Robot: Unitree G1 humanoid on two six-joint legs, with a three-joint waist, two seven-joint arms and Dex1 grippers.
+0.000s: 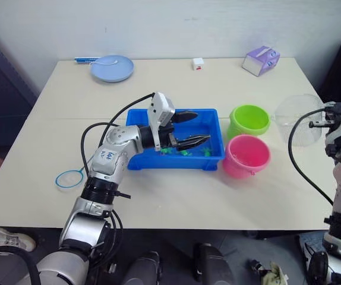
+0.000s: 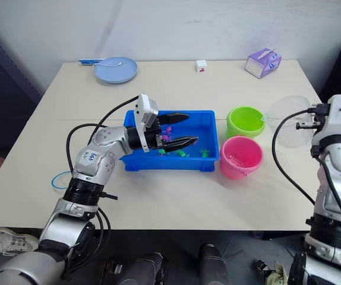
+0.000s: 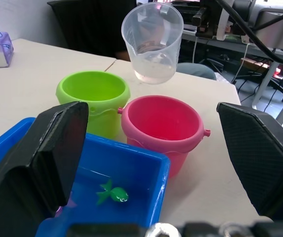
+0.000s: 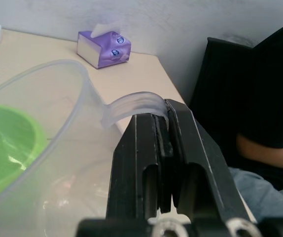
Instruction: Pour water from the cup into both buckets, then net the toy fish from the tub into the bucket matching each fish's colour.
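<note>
- The table [image 1: 176,196] is the biggest thing before me, pale and wide, carrying everything else.
- The tub [image 1: 209,161] sits near the middle, with my left gripper [image 1: 187,128] hovering over its water, fingers spread wide apart and grasping nothing.
- The cup [image 1: 295,119] hangs at about 3 o'clock from the tub, just inside the table's right edge, lifted above the surface; my right gripper [image 4: 163,148] is clenched on its curved handle.
- The green bucket [image 1: 249,120] stands just beside the tub's right end, at 2 o'clock from the tub's middle.
- The pink bucket [image 1: 246,155] stands at 6 o'clock from the green one, the two touching or nearly so.
- A pale blue plate [image 1: 111,67] lies far back at 11 o'clock, near the table's far edge.
- A purple tissue box [image 1: 261,60] sits at the far right, about 1 o'clock.
- The net [image 1: 69,179] lies flat at 8 o'clock from the tub, close to the left edge.
- A small white block [image 1: 198,63] rests at 12 o'clock by the far edge.
- Toy fish [image 3: 114,193] float in the tub: green ones along the near wall, magenta ones partly hidden behind my fingers.
</note>
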